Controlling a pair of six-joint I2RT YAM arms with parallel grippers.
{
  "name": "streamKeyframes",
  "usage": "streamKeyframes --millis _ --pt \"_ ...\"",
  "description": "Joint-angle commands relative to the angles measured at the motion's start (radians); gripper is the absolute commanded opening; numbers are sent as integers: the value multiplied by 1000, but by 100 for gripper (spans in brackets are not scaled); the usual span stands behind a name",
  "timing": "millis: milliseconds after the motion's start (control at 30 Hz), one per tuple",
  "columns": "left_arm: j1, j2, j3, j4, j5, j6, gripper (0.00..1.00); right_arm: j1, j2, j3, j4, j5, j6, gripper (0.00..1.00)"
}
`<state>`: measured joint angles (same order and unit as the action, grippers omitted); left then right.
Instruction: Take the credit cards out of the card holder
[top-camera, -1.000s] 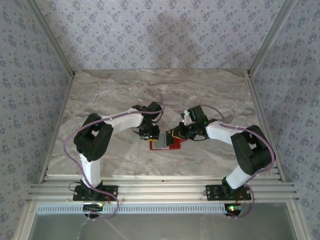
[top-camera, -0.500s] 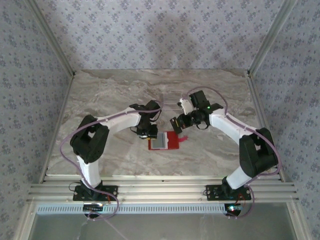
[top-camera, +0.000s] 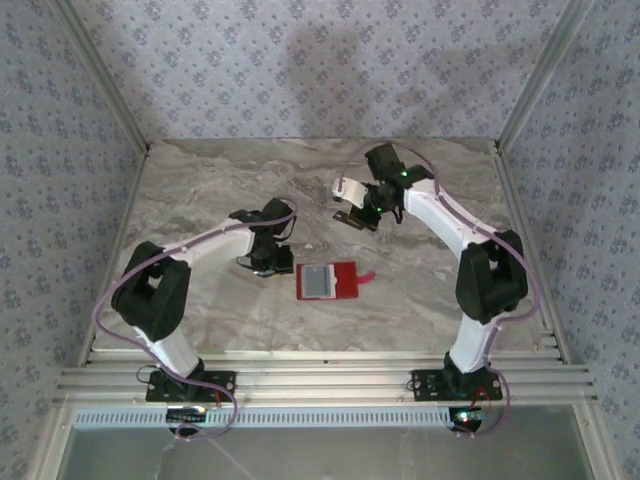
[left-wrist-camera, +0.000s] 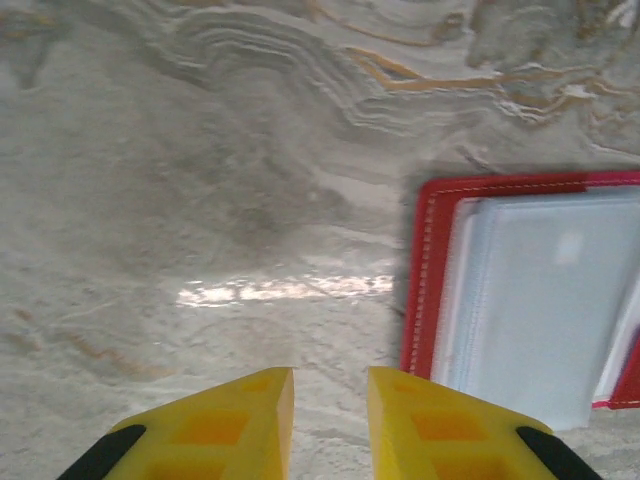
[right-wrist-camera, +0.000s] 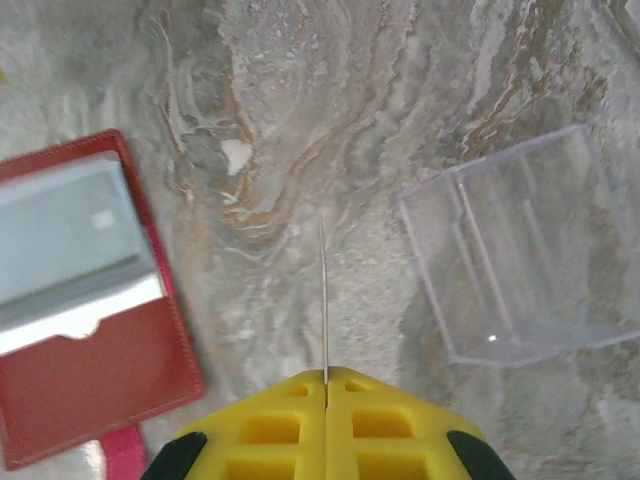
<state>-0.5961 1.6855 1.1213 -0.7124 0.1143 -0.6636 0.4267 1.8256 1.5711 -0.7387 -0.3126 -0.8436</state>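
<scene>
Card holder: red card holder (top-camera: 327, 281) lies flat and open on the marble table (top-camera: 200, 190), pale grey pocket (top-camera: 318, 281) face up, small red tab (top-camera: 366, 277) sticking out on its right side.
Holder from left claw: ahead and to the right of the fingertips in the left wrist view (left-wrist-camera: 520, 290), apart from them; bare marble lies straight ahead.
Holder from right claw: off to the left of the fingertips in the right wrist view (right-wrist-camera: 85, 330), not touched.
Credit card: one thin credit card (right-wrist-camera: 323, 300) stands edge-on, rising straight out from between the right claw's fingers.
Right claw: the right claw (right-wrist-camera: 325, 378) has its yellow fingers pressed together on that card; from above (top-camera: 355, 215) it hangs over the table beyond the holder, well apart from it.
Left claw: the left claw (left-wrist-camera: 330, 385) has its fingers a narrow gap apart with nothing between them; from above (top-camera: 262, 265) it sits just left of the holder.
Clear box: a see-through box (right-wrist-camera: 520, 250) rests on the marble ahead and right of the right claw.
Pocket contents: cannot tell.
</scene>
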Motion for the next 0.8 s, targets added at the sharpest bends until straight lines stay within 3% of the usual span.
streamKeyframes --millis 0,400,767 --pt "29 -64 -37 9 -8 -10 27 -6 81 133 -135 63 -192 0" --pt "122 -155 -120 11 3 8 27 -1 378 496 -272 183 -368 0" --pt "142 -165 -137 13 5 6 27 7 487 581 -296 196 -424 0"
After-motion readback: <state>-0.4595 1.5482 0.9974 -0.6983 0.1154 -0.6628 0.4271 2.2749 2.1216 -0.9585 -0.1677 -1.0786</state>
